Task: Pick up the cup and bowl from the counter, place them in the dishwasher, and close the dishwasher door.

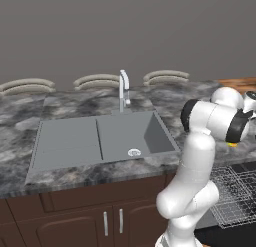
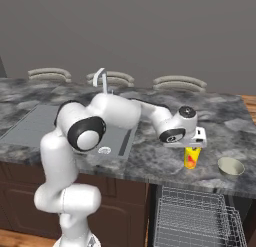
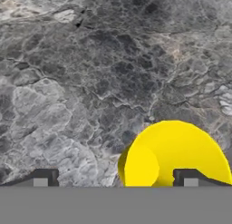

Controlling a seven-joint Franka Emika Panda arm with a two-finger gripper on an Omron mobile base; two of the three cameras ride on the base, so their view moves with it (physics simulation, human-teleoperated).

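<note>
A yellow cup with a red-orange mark stands upright on the dark marbled counter near its front edge. My gripper hangs straight above it, open. In the hand view the cup lies off centre, close to the right fingertip. A pale bowl sits on the counter to the right of the cup. Below them the dishwasher's grey wire rack is pulled out. From the left base view, a sliver of the cup peeks out behind my arm.
The grey inset sink with its tap lies left of the cup. Brown cabinet doors with silver handles sit under the sink. The rack juts out beside my arm's base.
</note>
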